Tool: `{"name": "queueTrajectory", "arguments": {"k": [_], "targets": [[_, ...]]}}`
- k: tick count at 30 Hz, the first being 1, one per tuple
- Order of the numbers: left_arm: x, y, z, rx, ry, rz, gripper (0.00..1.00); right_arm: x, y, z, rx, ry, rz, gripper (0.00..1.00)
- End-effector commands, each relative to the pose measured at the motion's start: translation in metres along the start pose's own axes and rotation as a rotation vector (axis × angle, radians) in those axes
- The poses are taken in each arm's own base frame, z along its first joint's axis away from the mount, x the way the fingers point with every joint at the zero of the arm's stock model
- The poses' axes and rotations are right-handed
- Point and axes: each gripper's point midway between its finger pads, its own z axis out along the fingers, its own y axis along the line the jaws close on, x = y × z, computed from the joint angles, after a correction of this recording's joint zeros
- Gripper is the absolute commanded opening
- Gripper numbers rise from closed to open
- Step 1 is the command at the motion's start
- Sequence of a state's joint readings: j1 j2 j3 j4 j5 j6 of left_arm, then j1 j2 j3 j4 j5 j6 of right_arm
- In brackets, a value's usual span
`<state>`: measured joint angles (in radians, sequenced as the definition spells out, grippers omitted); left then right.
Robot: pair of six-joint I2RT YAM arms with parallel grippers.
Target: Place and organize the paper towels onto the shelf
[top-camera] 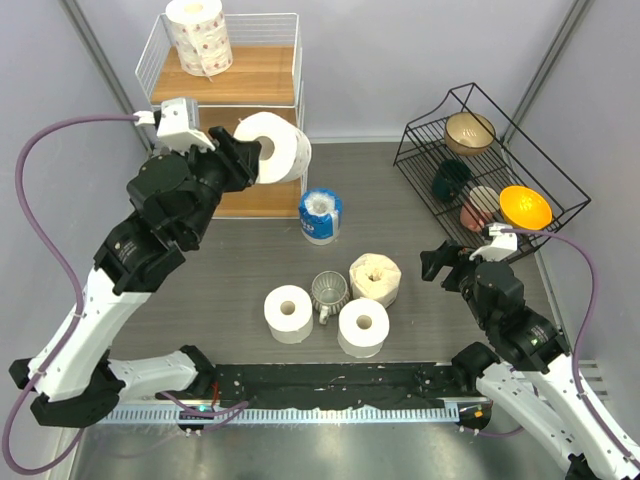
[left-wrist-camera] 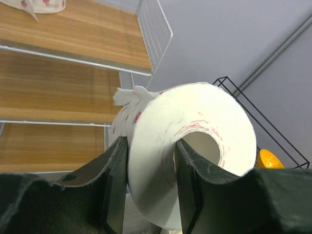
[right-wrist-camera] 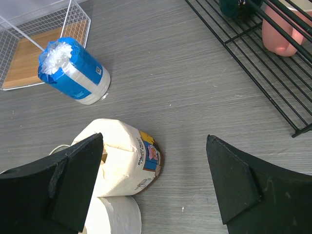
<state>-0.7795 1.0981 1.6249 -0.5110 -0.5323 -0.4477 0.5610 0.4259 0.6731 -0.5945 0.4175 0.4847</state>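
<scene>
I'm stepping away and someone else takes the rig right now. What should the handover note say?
Left gripper: shut on the held roll, a red-dotted one, up in the air beside the shelf.
Right gripper: open, empty, above the table by the cream roll.
Done: the top roll, also dotted, stands on the shelf's top board.
Left to do: shelve the held roll, then the four on the table: the blue roll, the cream roll, the left white roll and the right white roll. The mug between them stays put.
</scene>
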Motion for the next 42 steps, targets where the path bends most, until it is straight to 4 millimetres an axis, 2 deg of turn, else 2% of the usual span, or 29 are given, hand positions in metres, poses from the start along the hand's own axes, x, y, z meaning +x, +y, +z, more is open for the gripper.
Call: {"name": "queueTrajectory", "arguments": {"k": [1, 2, 4, 5, 11, 19, 22, 23, 24, 26, 27, 28, 30, 31, 32, 37, 42], "targets": [[-0.055, -0.016, -0.003, 0.037, -0.151, -0.033, 0.31, -0.01, 0.003, 0.002, 0.003, -0.038, 0.021, 0.92], [-0.069, -0.017, -0.005, 0.035, -0.182, -0.023, 0.31, -0.011, 0.003, 0.002, 0.005, -0.039, 0.018, 0.92], [-0.074, -0.02, 0.001, 0.025, -0.191, -0.005, 0.32, -0.01, 0.003, 0.003, 0.007, -0.037, 0.015, 0.92], [-0.083, -0.021, -0.001, 0.026, -0.213, 0.003, 0.32, -0.01, 0.002, 0.003, 0.007, -0.037, 0.017, 0.92], [-0.097, -0.024, 0.014, -0.012, -0.273, 0.038, 0.34, -0.01, 0.004, 0.002, -0.005, -0.042, 0.021, 0.92], [-0.149, -0.013, 0.018, -0.083, -0.424, 0.067, 0.35, -0.009, 0.005, 0.003, -0.01, -0.033, 0.012, 0.92], [-0.162, -0.005, 0.025, -0.103, -0.46, 0.066, 0.35, -0.009, 0.005, 0.002, -0.011, -0.035, 0.014, 0.92], [-0.164, -0.007, 0.029, -0.087, -0.467, 0.062, 0.35, -0.01, 0.005, 0.002, -0.012, -0.036, 0.014, 0.92], [-0.164, 0.003, 0.042, -0.112, -0.465, 0.069, 0.35, -0.01, 0.005, 0.002, -0.013, -0.039, 0.015, 0.92], [-0.166, 0.001, 0.053, -0.054, -0.451, 0.022, 0.35, -0.012, 0.004, 0.0, -0.011, -0.048, 0.02, 0.92], [-0.17, 0.012, 0.061, -0.07, -0.457, 0.02, 0.35, -0.012, 0.004, 0.0, -0.009, -0.05, 0.022, 0.92], [-0.165, 0.012, 0.074, -0.063, -0.446, 0.016, 0.35, -0.013, 0.004, -0.001, -0.012, -0.055, 0.027, 0.92], [-0.173, 0.01, 0.08, -0.044, -0.466, 0.015, 0.35, -0.014, 0.004, -0.002, -0.016, -0.059, 0.032, 0.92], [-0.169, 0.009, 0.09, -0.042, -0.452, 0.019, 0.35, -0.014, 0.004, -0.003, -0.017, -0.06, 0.033, 0.92], [-0.176, 0.005, 0.09, -0.026, -0.466, 0.006, 0.35, -0.015, 0.003, -0.003, -0.013, -0.062, 0.033, 0.92], [-0.173, -0.007, 0.105, 0.041, -0.449, -0.02, 0.35, -0.017, 0.002, -0.005, -0.013, -0.075, 0.038, 0.92], [-0.166, -0.002, 0.115, 0.018, -0.434, -0.015, 0.35, -0.018, 0.003, -0.007, -0.021, -0.074, 0.041, 0.92]]}}
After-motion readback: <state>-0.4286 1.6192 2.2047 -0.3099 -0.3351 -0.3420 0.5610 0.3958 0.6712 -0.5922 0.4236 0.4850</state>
